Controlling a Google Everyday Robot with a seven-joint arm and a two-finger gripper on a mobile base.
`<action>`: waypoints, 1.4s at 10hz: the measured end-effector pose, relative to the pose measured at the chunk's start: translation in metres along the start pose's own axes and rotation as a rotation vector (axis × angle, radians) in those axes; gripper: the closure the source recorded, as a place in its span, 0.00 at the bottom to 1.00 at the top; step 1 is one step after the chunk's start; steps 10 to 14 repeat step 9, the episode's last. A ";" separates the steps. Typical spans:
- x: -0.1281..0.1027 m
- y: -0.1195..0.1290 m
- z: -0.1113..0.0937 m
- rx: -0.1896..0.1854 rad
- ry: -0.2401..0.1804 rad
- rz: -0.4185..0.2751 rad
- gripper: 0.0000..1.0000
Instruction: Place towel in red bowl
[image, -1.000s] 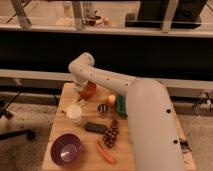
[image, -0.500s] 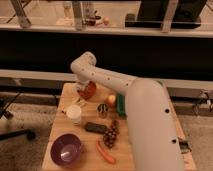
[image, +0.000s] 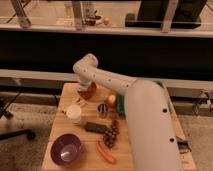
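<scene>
Compared with half a second earlier, the arm's elbow (image: 86, 67) sits slightly further right; the objects are unchanged. The hand (image: 83, 91) is lowered over the red bowl (image: 89, 91) at the far edge of the tabletop (image: 60, 127); its opening cannot be told, being hidden by the arm. The towel cannot be made out. Nearer the camera lie a white cup (image: 74, 114), a purple bowl (image: 66, 149) and a carrot (image: 105, 152). Open room remains along the left edge, between cup and purple bowl.

- Arm (image: 142, 107): smooth off-white shell, thick rounded segments, widest nearest the camera.
- Elbow joint (image: 86, 67): rounded white housing with small dark dots on its surface.
- Gripper (image: 82, 91): at the arm's far end, over the red bowl (image: 90, 92); mostly hidden.
</scene>
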 end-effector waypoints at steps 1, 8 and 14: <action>0.002 0.000 0.003 -0.002 0.004 0.003 0.84; 0.013 0.008 0.019 -0.039 0.025 -0.007 0.41; 0.012 0.008 0.017 -0.042 0.022 -0.012 0.31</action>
